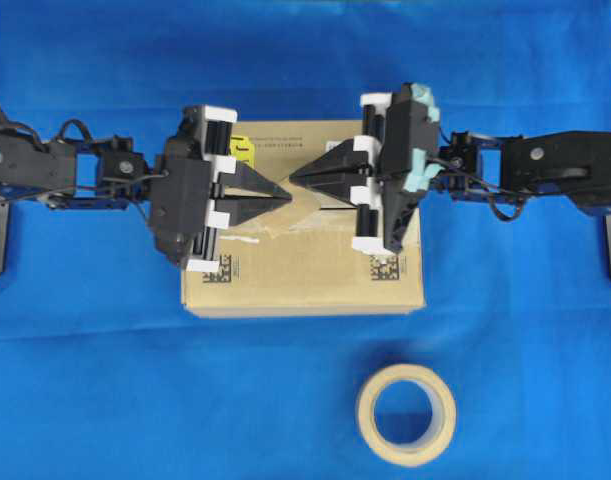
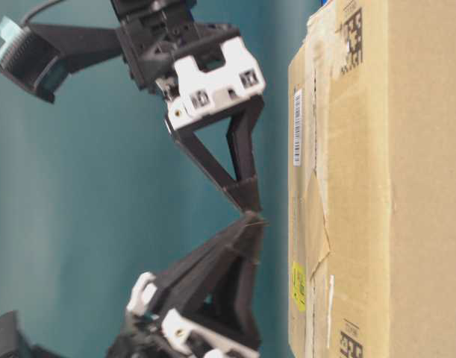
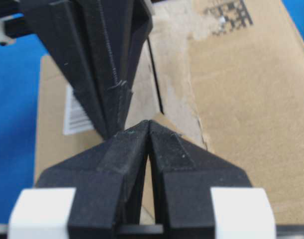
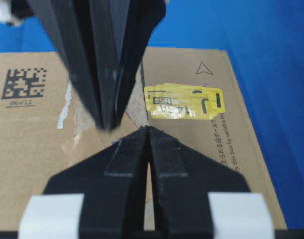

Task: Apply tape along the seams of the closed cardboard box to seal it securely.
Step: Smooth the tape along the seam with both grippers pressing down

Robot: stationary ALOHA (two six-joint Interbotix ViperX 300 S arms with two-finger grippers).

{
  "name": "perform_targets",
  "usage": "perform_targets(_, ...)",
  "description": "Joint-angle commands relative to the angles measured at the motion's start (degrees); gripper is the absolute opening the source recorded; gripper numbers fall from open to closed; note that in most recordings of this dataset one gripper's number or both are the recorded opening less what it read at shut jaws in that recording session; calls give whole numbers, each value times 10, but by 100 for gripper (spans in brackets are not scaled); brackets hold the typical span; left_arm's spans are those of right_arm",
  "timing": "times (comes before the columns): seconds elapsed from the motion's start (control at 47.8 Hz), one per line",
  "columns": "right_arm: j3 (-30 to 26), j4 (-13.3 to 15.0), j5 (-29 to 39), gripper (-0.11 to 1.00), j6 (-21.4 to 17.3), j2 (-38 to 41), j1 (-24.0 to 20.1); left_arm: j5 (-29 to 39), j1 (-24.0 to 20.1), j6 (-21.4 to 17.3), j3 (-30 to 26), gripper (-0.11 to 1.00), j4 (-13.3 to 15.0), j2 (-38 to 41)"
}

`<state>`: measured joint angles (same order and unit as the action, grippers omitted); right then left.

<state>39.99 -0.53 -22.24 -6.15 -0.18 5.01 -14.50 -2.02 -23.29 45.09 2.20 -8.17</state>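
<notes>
The cardboard box (image 1: 305, 275) lies flat in the middle; its yellow sticker (image 4: 184, 101) is at the far left corner. The seams (image 1: 341, 209) show as a thin dark line between the flaps, edged with torn remnants. A pale tan patch that looks like the tape (image 1: 323, 214) lies on the box top just under both grippers' tips. My left gripper (image 1: 287, 197) and right gripper (image 1: 292, 178) are both shut, tip to tip above the box's middle. In the table-level view they hover a little off the box (image 2: 407, 186). I see nothing between the jaws.
The ring-shaped beige tape roll (image 1: 365, 412) lies on the blue cloth in front of the box, right of centre. A white barcode label (image 3: 74, 114) and black square codes (image 1: 384, 267) mark the box top. Both arms reach in from the sides.
</notes>
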Motion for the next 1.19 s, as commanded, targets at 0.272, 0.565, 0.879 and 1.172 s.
perform_targets(0.272, -45, 2, 4, -1, 0, 47, 1, -25, -17, 22, -7, 0, 0, 27)
perform_targets(0.565, -44, 2, 5, -1, 0, 58, -5, -26, -17, 63, -5, 0, 1, 58)
perform_targets(0.879, -35, 2, 33, -1, -4, 55, -8, -1, -17, 76, 2, 0, 0, 52)
perform_targets(1.172, -7, -1, 39, -1, -12, 38, -8, 7, -24, 76, 44, 0, 0, 17)
